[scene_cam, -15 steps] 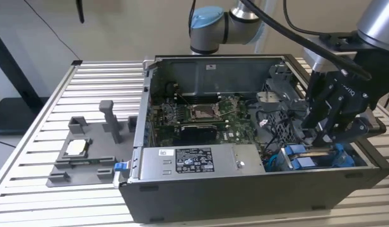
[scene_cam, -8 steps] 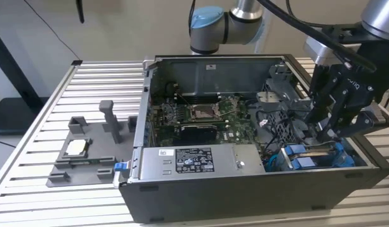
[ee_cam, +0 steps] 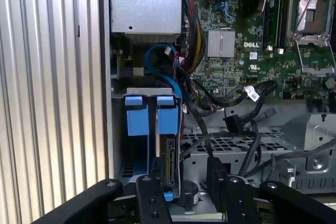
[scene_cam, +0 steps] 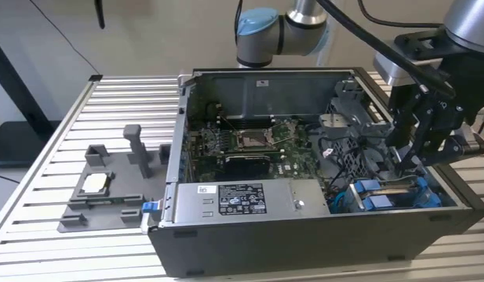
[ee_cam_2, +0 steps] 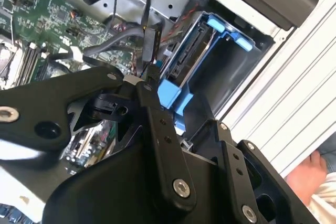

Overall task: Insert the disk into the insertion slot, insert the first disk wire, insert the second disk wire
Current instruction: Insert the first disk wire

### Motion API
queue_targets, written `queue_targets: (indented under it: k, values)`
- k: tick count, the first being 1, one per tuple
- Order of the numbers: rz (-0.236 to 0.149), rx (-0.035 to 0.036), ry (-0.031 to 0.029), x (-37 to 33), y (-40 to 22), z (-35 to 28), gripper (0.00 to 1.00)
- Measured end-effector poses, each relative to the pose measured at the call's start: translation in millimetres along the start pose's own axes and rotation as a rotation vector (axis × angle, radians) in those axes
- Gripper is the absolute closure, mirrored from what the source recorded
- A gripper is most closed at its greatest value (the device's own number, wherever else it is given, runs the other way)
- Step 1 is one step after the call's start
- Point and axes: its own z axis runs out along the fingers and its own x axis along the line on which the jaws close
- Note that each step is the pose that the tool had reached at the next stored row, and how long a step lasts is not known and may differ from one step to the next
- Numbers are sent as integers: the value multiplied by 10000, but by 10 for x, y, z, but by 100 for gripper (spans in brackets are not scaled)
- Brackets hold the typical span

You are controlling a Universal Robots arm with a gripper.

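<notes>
The disk [ee_cam: 168, 163] stands on edge in its blue carrier [ee_cam_2: 169, 94] inside the insertion slot [scene_cam: 391, 194], at the case's front corner on the exterior view's right. My gripper [scene_cam: 410, 167] reaches down into the case right over that bay. In both wrist views its fingers look open, one fingertip [ee_cam: 157, 170] on each side of the disk's connector end. A black wire connector [ee_cam_2: 151, 43] hangs just past one fingertip [ee_cam_2: 149, 77], close to the disk's end. Another loose black plug [ee_cam: 234, 124] lies among the cables nearby.
A labelled silver power-supply box [scene_cam: 242, 200] fills the case's front, with the motherboard [scene_cam: 250, 138] behind it. Black and blue cables [ee_cam: 157, 61] crowd the space beside the bay. A grey fixture [scene_cam: 108, 188] sits on the slatted table [scene_cam: 69, 117]. A person's hand [ee_cam_2: 310, 177] is beside the case.
</notes>
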Motion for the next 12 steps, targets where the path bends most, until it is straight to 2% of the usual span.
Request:
queue_targets:
  k: [3, 6, 8, 10, 11, 12]
  values:
    - [-7, 78, -10, -4, 2, -41, 53]
    - [-18, 150, -5, -6, 5, -39, 53]
    - [-28, 234, 6, -11, 5, -38, 53]
    - [-42, 377, 4, -32, 8, -36, 53]
    - [-47, 417, 7, -54, 10, -33, 53]
    - [-51, 418, 22, -85, 10, -27, 53]
